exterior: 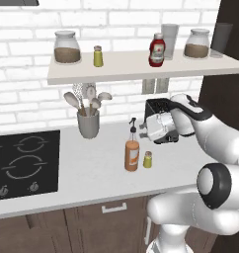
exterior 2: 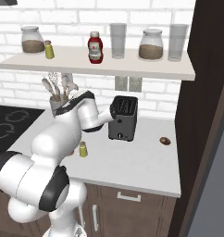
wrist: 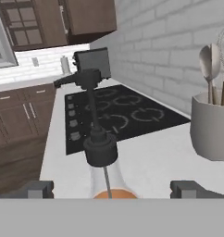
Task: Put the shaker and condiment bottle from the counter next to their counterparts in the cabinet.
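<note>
The tall orange condiment bottle point(exterior: 132, 154) stands on the white counter, and the tiny olive shaker point(exterior: 147, 159) point(exterior 2: 83, 149) sits just to its right. My gripper point(exterior: 142, 130) hovers beside the bottle's top at neck height. In the hand view the gripper point(wrist: 114, 190) is open, its fingertips point(wrist: 36, 189) wide on either side of the clear neck and black spout point(wrist: 100, 150), not touching. On the open shelf point(exterior: 141, 74) point(exterior 2: 100, 67) stand the brighter yellow-green shaker point(exterior: 98, 56) point(exterior 2: 49, 49) and the red ketchup bottle point(exterior: 157, 49) point(exterior 2: 95, 47).
A black toaster point(exterior 2: 123, 118) stands right behind my hand. A grey utensil pot point(exterior: 88, 123) point(wrist: 210, 127) is left of the bottle, and the black cooktop point(exterior: 25, 163) lies further left. Jars and glasses point(exterior: 169, 34) crowd the shelf. A small brown object point(exterior 2: 165, 140) lies at the right.
</note>
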You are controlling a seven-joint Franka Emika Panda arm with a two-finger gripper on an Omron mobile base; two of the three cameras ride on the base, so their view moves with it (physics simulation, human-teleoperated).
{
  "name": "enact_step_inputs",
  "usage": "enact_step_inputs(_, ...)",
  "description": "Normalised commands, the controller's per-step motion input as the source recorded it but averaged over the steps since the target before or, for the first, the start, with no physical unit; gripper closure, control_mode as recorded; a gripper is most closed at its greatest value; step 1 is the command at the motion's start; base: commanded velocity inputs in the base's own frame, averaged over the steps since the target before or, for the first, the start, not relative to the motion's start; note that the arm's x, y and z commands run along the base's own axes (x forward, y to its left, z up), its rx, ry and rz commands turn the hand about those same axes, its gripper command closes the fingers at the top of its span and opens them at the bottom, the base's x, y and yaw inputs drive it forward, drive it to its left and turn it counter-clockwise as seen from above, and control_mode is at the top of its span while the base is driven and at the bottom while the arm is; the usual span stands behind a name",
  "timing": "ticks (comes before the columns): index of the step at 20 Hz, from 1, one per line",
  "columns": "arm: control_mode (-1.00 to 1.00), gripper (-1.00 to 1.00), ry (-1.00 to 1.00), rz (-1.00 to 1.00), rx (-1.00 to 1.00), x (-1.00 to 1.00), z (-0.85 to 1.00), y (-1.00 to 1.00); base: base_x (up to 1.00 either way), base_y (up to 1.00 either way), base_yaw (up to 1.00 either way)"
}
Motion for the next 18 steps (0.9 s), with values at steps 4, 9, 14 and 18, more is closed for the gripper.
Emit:
enact_step_inputs(4,-1.00,-1.00,0.04,0.04,0.06,0.15,-0.08,0.00,0.00,0.00,0.00)
enact_step_inputs(9,-1.00,-1.00,0.01,0.03,0.01,0.05,-0.08,0.03,0.00,0.00,0.00)
enact_step_inputs(14,-1.00,-1.00,0.00,0.00,0.00,0.00,-0.04,0.09,0.00,0.00,0.00)
enact_step_inputs(18,-1.00,-1.00,0.00,0.00,0.00,0.00,-0.14,0.07,0.00,0.00,0.00)
